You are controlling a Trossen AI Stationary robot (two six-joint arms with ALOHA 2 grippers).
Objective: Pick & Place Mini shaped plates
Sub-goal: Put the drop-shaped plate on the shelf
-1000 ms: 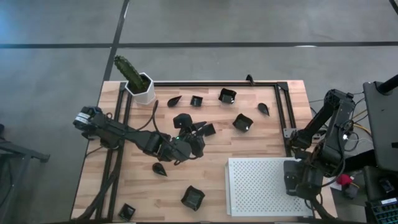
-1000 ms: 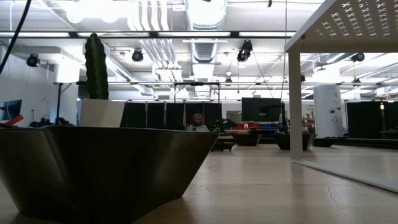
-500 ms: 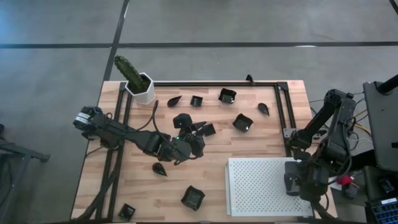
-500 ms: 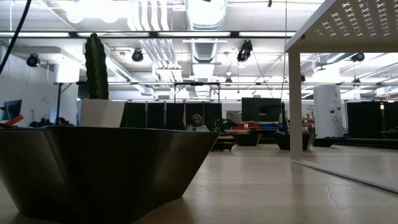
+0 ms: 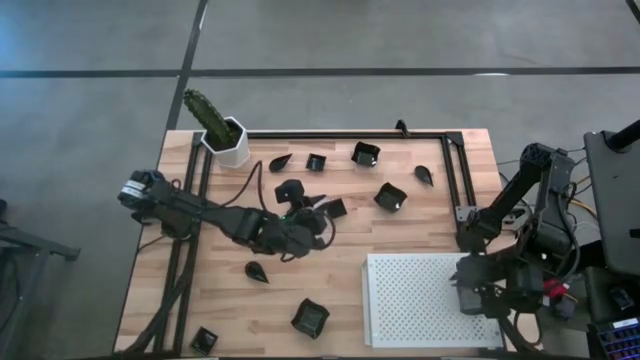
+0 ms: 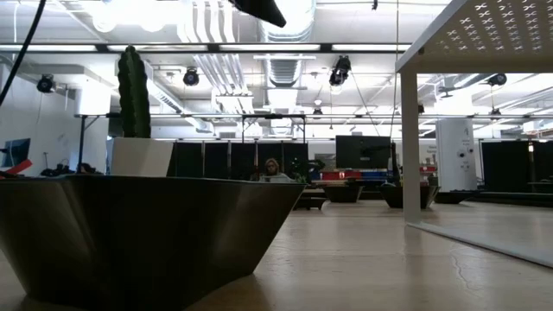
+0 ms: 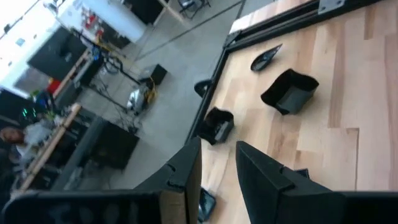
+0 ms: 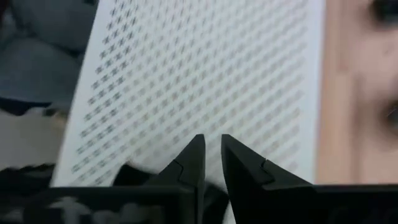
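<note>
The left end effector (image 5: 318, 222) hovers over the middle of the light wooden counter (image 5: 340, 290), just beside a small dark square plate (image 5: 337, 208); against the frame 0.5 s earlier, the wrist has shifted slightly toward the far edge and rotated. In the left wrist view its two dark fingers (image 7: 261, 171) stand a narrow gap apart with nothing between them. The remaining mini dark plates are unmoved: square dishes (image 5: 390, 197) and teardrop dishes (image 5: 257, 271) lie scattered across the counter. The right end effector (image 5: 470, 290) sits at the right edge of the large white perforated square tray (image 5: 410, 300); its arm has shifted a little since the earlier frame. Its fingers (image 8: 193, 163) are nearly closed and hold nothing. A dark tip (image 6: 259, 10) now shows at the low view's upper edge.
</note>
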